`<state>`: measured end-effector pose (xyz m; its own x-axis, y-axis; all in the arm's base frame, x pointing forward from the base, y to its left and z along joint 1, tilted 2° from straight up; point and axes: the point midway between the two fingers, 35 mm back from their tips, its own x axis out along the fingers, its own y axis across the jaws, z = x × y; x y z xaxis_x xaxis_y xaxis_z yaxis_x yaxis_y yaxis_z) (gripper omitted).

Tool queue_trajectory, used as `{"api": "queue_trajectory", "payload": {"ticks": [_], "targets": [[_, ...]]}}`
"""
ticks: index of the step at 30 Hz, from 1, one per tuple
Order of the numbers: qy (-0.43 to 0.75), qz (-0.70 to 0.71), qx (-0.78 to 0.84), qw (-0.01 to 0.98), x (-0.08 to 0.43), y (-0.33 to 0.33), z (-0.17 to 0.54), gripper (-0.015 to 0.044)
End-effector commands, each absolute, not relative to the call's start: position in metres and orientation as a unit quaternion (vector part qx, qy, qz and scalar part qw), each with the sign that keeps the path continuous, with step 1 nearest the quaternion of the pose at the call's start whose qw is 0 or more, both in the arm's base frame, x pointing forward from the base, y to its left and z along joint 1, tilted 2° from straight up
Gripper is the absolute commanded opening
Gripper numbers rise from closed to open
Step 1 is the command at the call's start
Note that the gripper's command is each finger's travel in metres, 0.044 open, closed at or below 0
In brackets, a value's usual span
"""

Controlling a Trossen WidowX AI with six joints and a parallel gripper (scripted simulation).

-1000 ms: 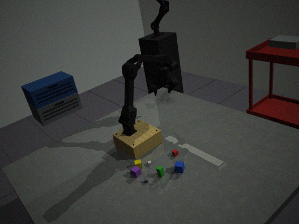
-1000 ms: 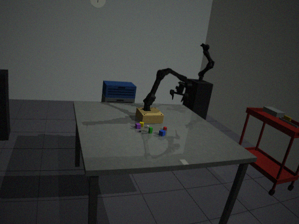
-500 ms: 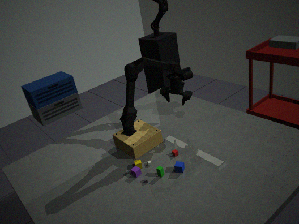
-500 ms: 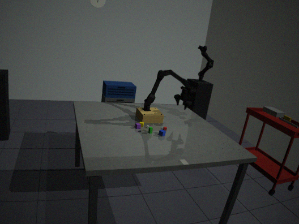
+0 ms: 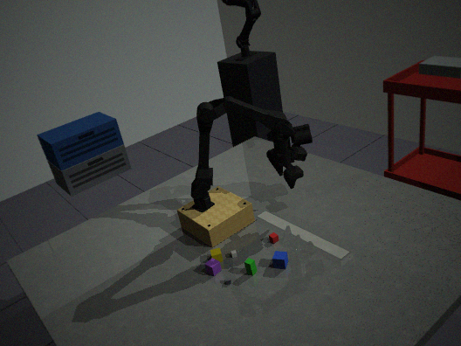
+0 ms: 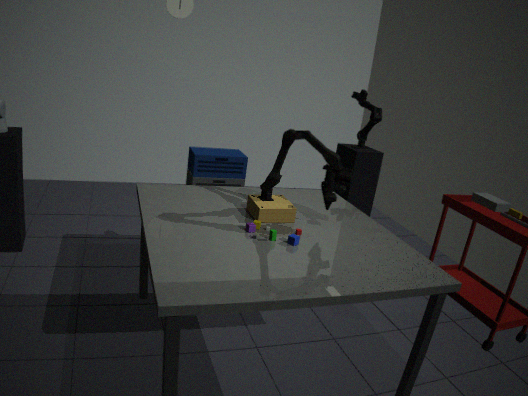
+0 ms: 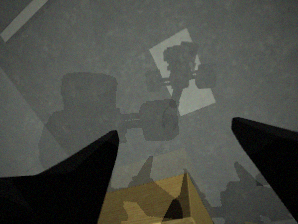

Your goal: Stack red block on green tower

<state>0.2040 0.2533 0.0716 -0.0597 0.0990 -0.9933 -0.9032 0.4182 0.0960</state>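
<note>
The small red block point(image 5: 273, 238) point(image 6: 298, 231) lies on the grey table point(image 5: 375, 262) point(image 6: 200, 260), right of the arm's wooden base. The green tower point(image 5: 250, 266) point(image 6: 273, 234) stands upright a little in front of it, between a purple block and a blue block. My gripper point(image 5: 289, 172) point(image 6: 328, 200) point(image 7: 173, 129) is open and empty. It hangs high over the table, well above and behind the red block. In the wrist view I see only bare table, shadows, white flat pieces and the wooden base point(image 7: 150, 200); no block shows there.
A yellow block point(image 5: 216, 254), a purple block point(image 5: 213, 266), a blue block point(image 5: 280, 259) and a small white block point(image 5: 233, 253) lie near the tower. A white strip point(image 5: 306, 236) lies on the table. The wooden base point(image 5: 218, 218) stands behind. A red cart point(image 5: 419, 131) stands at the right.
</note>
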Motion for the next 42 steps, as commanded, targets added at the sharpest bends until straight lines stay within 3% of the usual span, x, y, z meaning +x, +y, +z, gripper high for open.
{"api": "queue_trajectory", "payload": {"ticks": [1, 23, 42], "targets": [[0.625, 0.354, -0.287, 0.634, 0.226, 0.228, 0.068, 0.0440], [0.686, -0.066, 0.058, 0.722, 0.294, 0.064, 0.044, 0.0440], [0.685, -0.078, 0.068, 0.721, 0.293, 0.059, 0.005, 0.0440]]}}
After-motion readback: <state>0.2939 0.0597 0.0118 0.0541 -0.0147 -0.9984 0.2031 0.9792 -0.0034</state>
